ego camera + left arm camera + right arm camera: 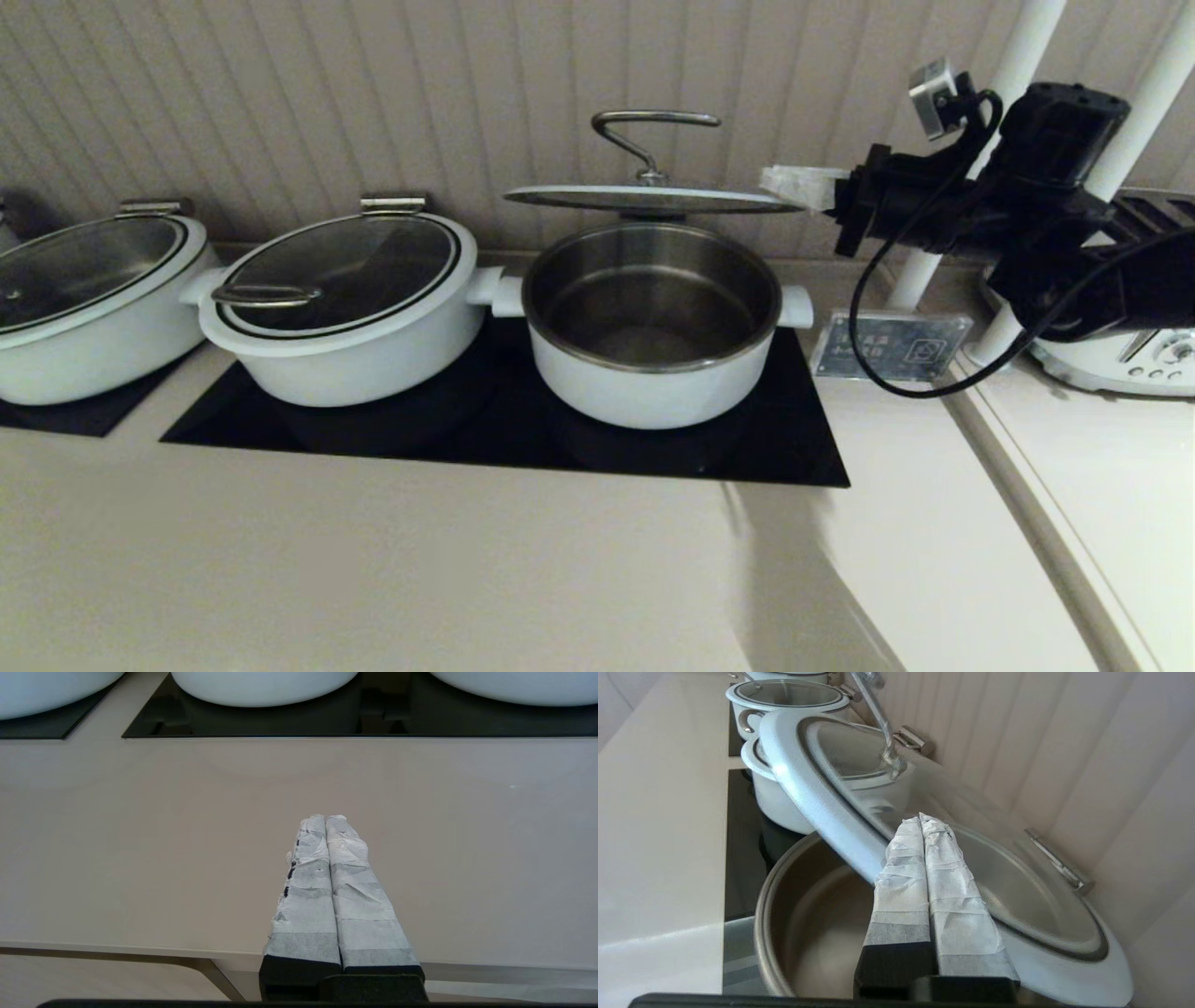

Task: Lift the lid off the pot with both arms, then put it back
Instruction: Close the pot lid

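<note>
The white pot [644,392] with a steel inside stands open on the right of the black cooktop [784,448]. Its glass lid [644,198] with a bent steel handle [653,119] is held up clear of the pot's rim. My right gripper [780,185] is shut, with its taped tips against the lid's right rim. In the right wrist view the shut fingers [920,817] lie across the lid's white rim [817,807], with the pot [803,933] below. I cannot tell whether the fingers bear the lid. My left gripper [325,817] is shut and empty over bare counter near the front edge.
Two more white pots with glass lids [341,266] [84,271] stand to the left. Behind them is a ribbed wall. On the right are a small sign [892,347], white poles [1013,56] and a white appliance [1120,364].
</note>
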Motion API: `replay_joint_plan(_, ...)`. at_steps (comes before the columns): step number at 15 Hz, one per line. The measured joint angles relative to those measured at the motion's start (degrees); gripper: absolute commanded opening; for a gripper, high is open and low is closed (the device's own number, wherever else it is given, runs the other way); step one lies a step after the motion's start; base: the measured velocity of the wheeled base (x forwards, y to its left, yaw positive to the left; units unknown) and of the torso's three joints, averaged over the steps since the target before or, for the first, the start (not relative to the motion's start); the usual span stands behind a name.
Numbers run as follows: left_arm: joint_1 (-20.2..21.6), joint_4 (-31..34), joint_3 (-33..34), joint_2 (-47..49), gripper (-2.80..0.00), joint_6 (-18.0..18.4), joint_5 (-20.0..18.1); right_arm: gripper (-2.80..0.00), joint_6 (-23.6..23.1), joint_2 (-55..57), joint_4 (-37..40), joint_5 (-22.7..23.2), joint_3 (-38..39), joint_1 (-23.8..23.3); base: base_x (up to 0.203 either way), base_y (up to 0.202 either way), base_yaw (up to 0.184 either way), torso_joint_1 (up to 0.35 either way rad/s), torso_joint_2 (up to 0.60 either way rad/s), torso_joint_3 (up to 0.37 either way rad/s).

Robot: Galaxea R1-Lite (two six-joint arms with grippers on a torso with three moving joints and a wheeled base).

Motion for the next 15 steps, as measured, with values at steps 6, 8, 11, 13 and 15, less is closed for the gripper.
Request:
replay_joint_plan(6,0.0,0.0,0.0,0.0,-2.80,0.0,0.0,-2.80,-0.7,-0.6,-0.2,0.0,1.7,0.3,0.000,0.000,0.000,0.000,0.00,0.000)
replay_joint_plan(8,0.0,0.0,0.0,0.0,-2.80,0.0,0.0,-2.80,-1.2,-0.8,-0.1,0.1,2.9,0.3,0.000,0.000,0.000,0.000,0.00,0.000)
replay_joint_plan(11,0.0,0.0,0.0,0.0,-2.80,0.0,0.0,-2.80,-1.4,-1.5,-0.2,0.7,5.0,0.4,0.000,0.000,0.000,0.000,0.00,0.000)
replay_joint_plan(13,0.0,0.0,0.0,0.0,-2.80,0.0,0.0,-2.80,-2.3,-1.7,-0.2,0.6,5.6,0.4,0.000,0.000,0.000,0.000,0.00,0.000)
replay_joint_plan(15,0.0,0.0,0.0,0.0,-2.80,0.0,0.0,-2.80,-2.5,-1.9,-0.2,0.7,6.4,0.4,0.000,0.000,0.000,0.000,0.00,0.000)
